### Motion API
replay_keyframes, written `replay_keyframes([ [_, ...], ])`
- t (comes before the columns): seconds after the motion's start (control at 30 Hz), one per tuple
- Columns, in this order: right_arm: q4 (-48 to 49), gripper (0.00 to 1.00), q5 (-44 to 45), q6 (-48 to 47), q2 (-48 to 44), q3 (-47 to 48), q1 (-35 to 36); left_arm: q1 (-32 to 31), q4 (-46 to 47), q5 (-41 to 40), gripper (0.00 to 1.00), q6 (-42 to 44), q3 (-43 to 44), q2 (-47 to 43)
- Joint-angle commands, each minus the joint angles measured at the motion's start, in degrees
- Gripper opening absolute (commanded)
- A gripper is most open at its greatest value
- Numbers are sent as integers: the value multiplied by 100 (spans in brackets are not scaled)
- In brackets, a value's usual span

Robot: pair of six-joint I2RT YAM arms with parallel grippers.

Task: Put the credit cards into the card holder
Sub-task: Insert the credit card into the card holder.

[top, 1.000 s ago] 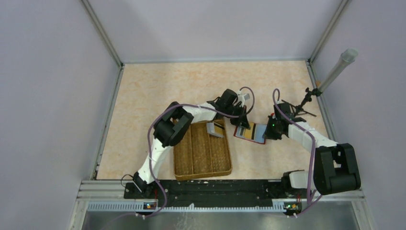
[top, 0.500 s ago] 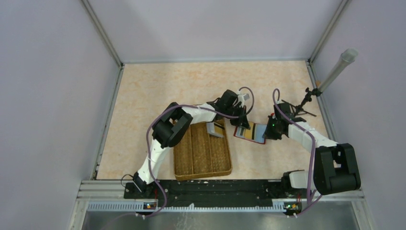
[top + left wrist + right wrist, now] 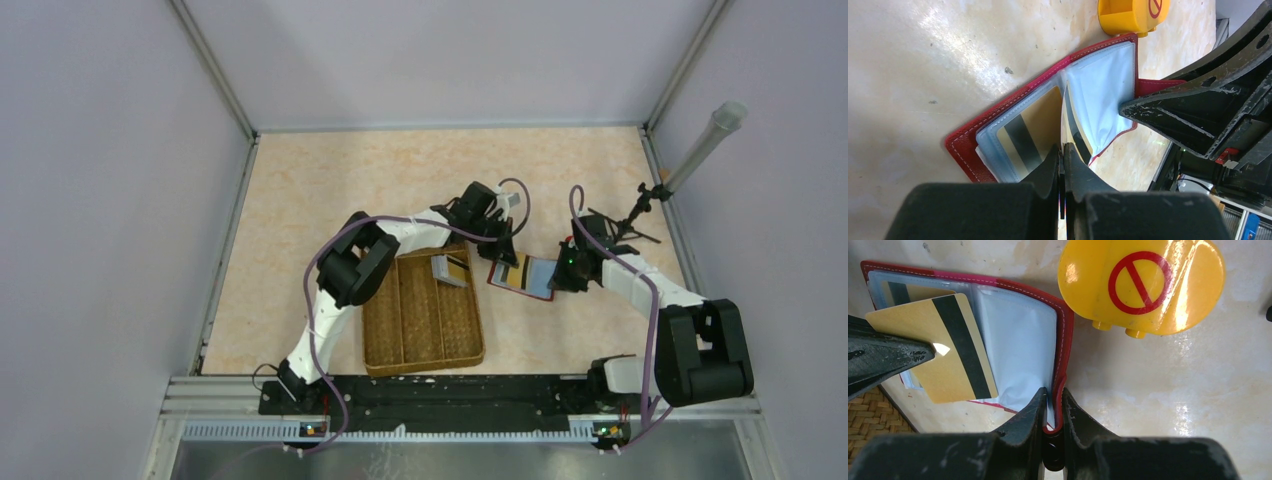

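Observation:
The dark red card holder [image 3: 525, 278] lies open on the table, its pale blue slots [image 3: 1103, 85] facing up. One gold credit card [image 3: 1030, 132] sits in its left slot. My left gripper [image 3: 1062, 150] is shut on a second gold card with a black stripe [image 3: 943, 347], held edge-on and tilted over the holder's middle fold [image 3: 1071, 125]. My right gripper [image 3: 1052, 395] is shut on the holder's right red edge [image 3: 1065, 340]. In the top view, the left gripper [image 3: 506, 256] and the right gripper [image 3: 557, 276] stand at opposite sides of the holder.
A brown woven divided tray [image 3: 420, 325] lies left of the holder, with more cards [image 3: 450, 270] at its far right corner. A round yellow object with a red sign [image 3: 1140, 285] lies just beyond the holder. A grey tube on a stand [image 3: 700, 150] leans at the right wall.
The left wrist has shifted very slightly with the card still in its grip. The right arm and the holder have not moved.

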Motion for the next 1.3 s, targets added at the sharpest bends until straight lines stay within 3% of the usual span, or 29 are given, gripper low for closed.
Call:
replay_keyframes([
  [0.0,-100,0,-56,-67,-119,-26,-4,83,-100,-145,0,362,134,8],
  [1.27,-150,0,-76,-99,-159,1,-4,13,1214,610,0,-1224,-456,312],
])
